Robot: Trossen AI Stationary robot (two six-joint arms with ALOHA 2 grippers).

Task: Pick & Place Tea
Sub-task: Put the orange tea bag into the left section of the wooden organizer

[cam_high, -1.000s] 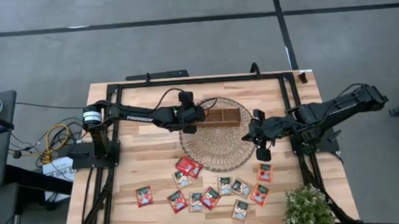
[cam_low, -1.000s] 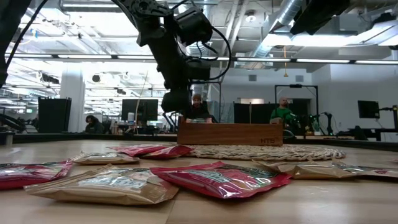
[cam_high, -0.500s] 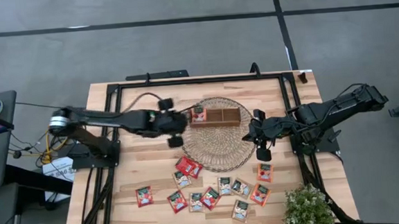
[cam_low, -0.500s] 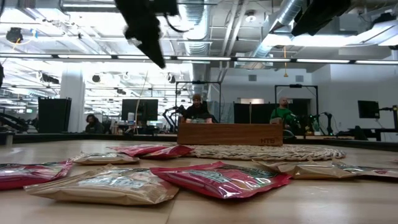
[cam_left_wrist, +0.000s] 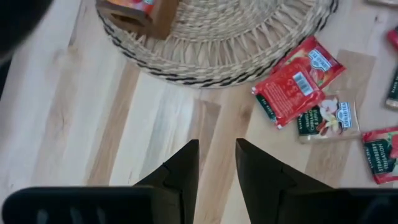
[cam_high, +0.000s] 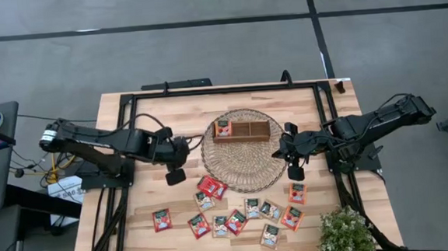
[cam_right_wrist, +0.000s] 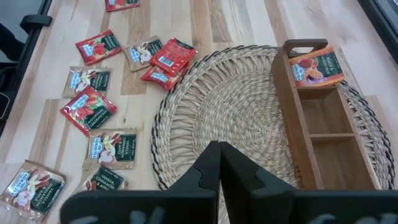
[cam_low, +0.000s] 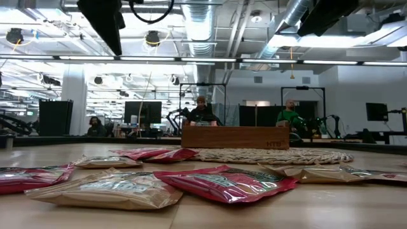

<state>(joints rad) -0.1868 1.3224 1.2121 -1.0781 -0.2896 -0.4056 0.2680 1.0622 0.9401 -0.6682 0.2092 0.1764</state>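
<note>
High view, left to right. Left gripper sits over bare wood just left of the wicker mat, nothing in it. Its wrist view shows what the overhead does not: the two dark fingers stand a narrow gap apart with only table planks between them, and a red sachet lies partly over a beige one just off the mat's edge.

The mat is at table centre, with the wooden tray on its far part. One tea sachet rests in the tray's left end compartment; the other two compartments show bare wood. The right wrist view confirms this close up: an orange-red packet lies in the end compartment by the tray's handle.

Loose tea sachets are scattered on the table along the near side of the mat, red and pale mixed, one lying well apart to the left.

Right gripper hangs at the mat's right edge, fingers pressed together, holding nothing. A potted plant stands at the near right corner.

Low view alone shows the packets' puffed profile and people at desks in the room behind the tray.
</note>
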